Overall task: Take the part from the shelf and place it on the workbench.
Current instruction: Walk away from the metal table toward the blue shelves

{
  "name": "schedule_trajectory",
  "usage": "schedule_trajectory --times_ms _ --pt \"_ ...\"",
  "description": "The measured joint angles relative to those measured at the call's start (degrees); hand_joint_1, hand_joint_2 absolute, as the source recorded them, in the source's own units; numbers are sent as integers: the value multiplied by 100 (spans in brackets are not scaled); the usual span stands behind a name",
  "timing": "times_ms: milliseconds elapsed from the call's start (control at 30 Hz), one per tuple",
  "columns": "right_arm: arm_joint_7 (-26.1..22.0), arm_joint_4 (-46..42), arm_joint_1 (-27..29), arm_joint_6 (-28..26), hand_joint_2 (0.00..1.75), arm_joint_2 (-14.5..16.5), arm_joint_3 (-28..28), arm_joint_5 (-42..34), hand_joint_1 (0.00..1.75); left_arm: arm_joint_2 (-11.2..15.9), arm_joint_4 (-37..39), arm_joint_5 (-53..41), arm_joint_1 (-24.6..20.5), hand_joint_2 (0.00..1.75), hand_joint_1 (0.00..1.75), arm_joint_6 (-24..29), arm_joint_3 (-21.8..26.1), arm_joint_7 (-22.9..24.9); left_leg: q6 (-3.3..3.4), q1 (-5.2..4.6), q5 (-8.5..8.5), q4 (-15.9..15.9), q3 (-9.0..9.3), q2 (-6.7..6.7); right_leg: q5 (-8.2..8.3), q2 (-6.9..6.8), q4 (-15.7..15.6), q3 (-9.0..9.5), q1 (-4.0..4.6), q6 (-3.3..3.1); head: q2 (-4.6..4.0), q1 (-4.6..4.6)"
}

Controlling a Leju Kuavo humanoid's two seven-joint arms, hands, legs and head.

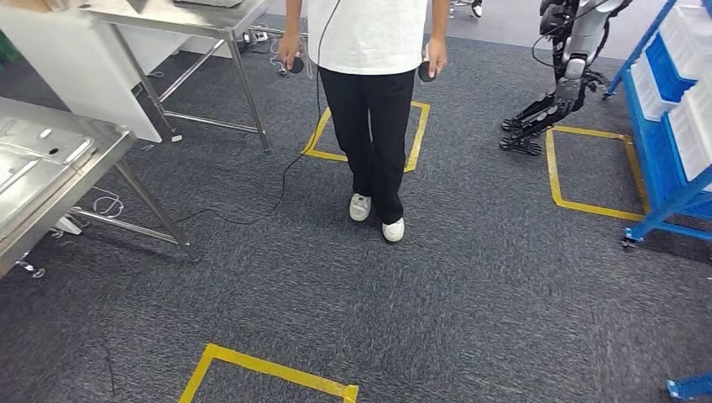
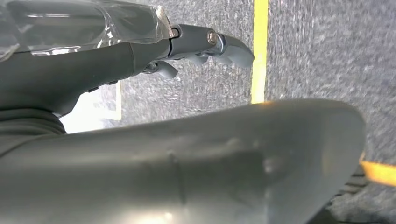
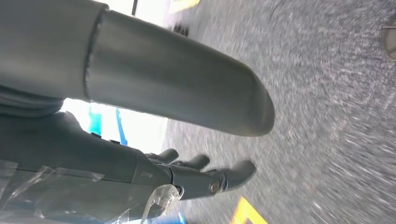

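Observation:
The blue shelf (image 1: pixel 663 143) with white bins stands at the right edge of the head view. At the left edge a steel workbench (image 1: pixel 101 138) carries a pressed metal sheet (image 1: pixel 34 155). In the left wrist view my left hand (image 2: pixel 154 60) hangs over the grey carpet, its fingers (image 2: pixel 224 44) stretched out and its thumb (image 2: pixel 196 158) apart, holding nothing. In the right wrist view my right hand (image 3: pixel 121 163) also hangs over the carpet, with fingers (image 3: pixel 219 177) straight and thumb (image 3: pixel 177 79) apart, holding nothing. Clear plastic film covers the backs of both hands.
A person (image 1: pixel 369 50) in a white shirt and black trousers stands ahead, a controller in each hand. Another robot (image 1: pixel 571 59) stands at the back right. A second steel table (image 1: pixel 193 21) is at the back left. Yellow tape squares (image 1: pixel 269 369) mark the carpet.

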Motion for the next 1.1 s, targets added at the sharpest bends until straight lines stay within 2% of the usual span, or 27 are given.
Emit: schedule_trajectory --times_ms 33,67,100,167,200,233,267,300,333,367,433,500,533,567,600,633,667,733,800,833,867,900,933,1000,1033,1067,1100 --pt "-9 0 -2 -3 0 -1 -1 -9 0 -7 0 0 24 0 0 -3 -3 -9 -1 -7 1 7 -17 98 -143 -36 354 -141 -1 21 1 -2" --pt "-20 0 -1 -5 0 -1 -1 -17 0 -14 0 -1 36 0 0 -4 -5 -25 -3 -11 3 13 -33 188 -183 -57 528 -191 -2 38 1 -3" --pt "-29 0 2 -6 0 -3 -1 -21 0 -22 0 -2 34 0 0 -3 -6 -42 -8 -11 5 21 -48 273 -115 -83 457 -109 -3 53 1 -3" --pt "-48 0 3 -9 0 -14 -1 -31 0 -35 0 -6 3 0 0 -1 -6 -67 -25 -9 2 47 -61 407 218 -237 -327 408 -2 64 1 -4" --pt "-57 0 -2 -10 0 -20 -1 -43 0 -40 0 -8 -14 0 0 2 -6 -71 -46 -27 -11 71 -67 470 360 -385 -793 699 10 56 1 -5" --pt "-67 0 -7 -10 0 -24 -1 -54 0 -43 0 -9 -27 0 0 5 -6 -72 -68 -44 -24 100 -74 525 453 -490 -1117 891 17 30 1 -7" --pt "-75 0 -10 -11 0 -25 -1 -67 0 -43 0 -9 -38 0 0 9 -6 -72 -90 -60 -35 125 -82 583 492 -550 -1279 976 26 2 1 -8" --pt "-82 0 -5 -12 0 -25 -1 -79 0 -43 0 -10 -51 0 0 12 -6 -72 -108 -74 -43 148 -90 645 505 -541 -1330 983 36 -30 1 -8" --pt "-86 0 3 -14 0 -25 -1 -85 0 -43 0 -11 -66 0 0 14 -6 -72 -120 -68 -49 169 -93 700 528 -467 -1322 956 26 -64 1 -9" --pt "-89 0 9 -15 0 -25 -1 -90 0 -45 0 -13 -80 0 0 15 -6 -72 -143 -55 -89 217 -108 687 544 -409 -1320 939 21 -90 1 -9" --pt "-92 0 0 -17 0 -23 -2 -105 0 -54 -2 -17 -96 0 0 15 -6 -72 -216 1 -384 651 -275 455 586 -300 -1328 908 5 -155 1 -10" --pt "-95 0 -18 -21 0 -23 -3 -123 0 -62 -4 -23 -87 0 0 14 -7 -64 -284 62 -858 1534 -642 198 619 -186 -1327 868 10 -199 0 -10" --pt "-95 0 -21 -24 0 -23 -3 -131 0 -63 -4 -26 -77 0 0 13 -8 -58 -302 79 -1028 1957 -822 161 634 -118 -1326 849 13 -208 0 -11" --pt "-95 0 -18 -26 0 -23 -4 -134 0 -65 -4 -31 -66 0 0 10 -13 -51 -307 88 -1086 2194 -923 147 649 -47 -1325 832 16 -209 0 -11" --pt "-95 0 -13 -27 0 -23 -4 -136 0 -67 -4 -39 -59 0 0 7 -21 -44 -301 92 -1029 2201 -921 137 664 29 -1324 819 17 -205 0 -11" --pt "-95 0 -8 -27 0 -22 -4 -140 0 -68 -4 -51 -57 0 0 3 -32 -32 -285 94 -862 1952 -801 114 677 106 -1324 811 15 -195 1 -12" --pt "-95 0 -5 -27 0 -20 -3 -145 0 -68 -4 -66 -58 0 0 1 -46 -19 -260 93 -626 1519 -597 58 689 183 -1324 807 9 -182 1 -13" --pt "-93 0 -8 -27 0 -9 -3 -163 0 -68 -4 -93 -62 0 0 -1 -80 4 -211 81 -224 641 -203 -174 718 327 -1322 784 -7 -140 0 -14" --pt "-87 0 -9 -28 0 3 -3 -183 0 -67 -4 -103 -67 0 0 0 -105 13 -195 59 -93 281 -73 -317 762 456 -1319 720 -31 -75 1 -17" --pt "-82 0 1 -28 0 4 -3 -190 0 -67 -4 -103 -72 0 0 3 -110 14 -197 50 -88 241 -74 -284 790 522 -1325 683 -38 -33 1 -17" --pt "-75 1 17 -29 0 4 -3 -193 0 -69 -4 -104 -82 0 0 6 -113 14 -188 58 -69 198 -72 -225 792 517 -1317 647 -48 0 1 -18" --pt "-66 1 30 -30 0 4 -3 -196 0 -72 -4 -105 -92 0 0 9 -115 11 -173 64 -47 151 -69 -165 734 421 -1249 594 -37 25 1 -14" --pt "-56 1 37 -29 0 5 -2 -198 0 -74 -4 -105 -96 0 0 13 -117 8 -148 74 -23 105 -66 -98 598 280 -1060 502 -19 45 1 -11" --pt "-38 1 27 -26 0 14 -1 -201 0 -74 -4 -107 -83 0 0 15 -125 3 -110 71 2 77 -75 41 144 -6 -274 159 10 75 1 -8" --pt "-31 1 23 -23 0 20 1 -201 0 -72 -4 -106 -73 0 0 15 -130 5 -99 65 5 78 -83 121 -56 -45 186 -35 10 95 1 -9" --pt "-22 1 21 -22 0 25 1 -201 0 -72 -4 -106 -66 0 0 14 -134 10 -97 60 6 79 -90 200 -165 -60 517 -170 7 113 1 -10" --pt "-16 0 22 -20 0 29 2 -202 0 -72 -4 -105 -63 0 0 10 -137 17 -97 61 7 80 -93 275 -154 -73 615 -187 2 128 1 -10"
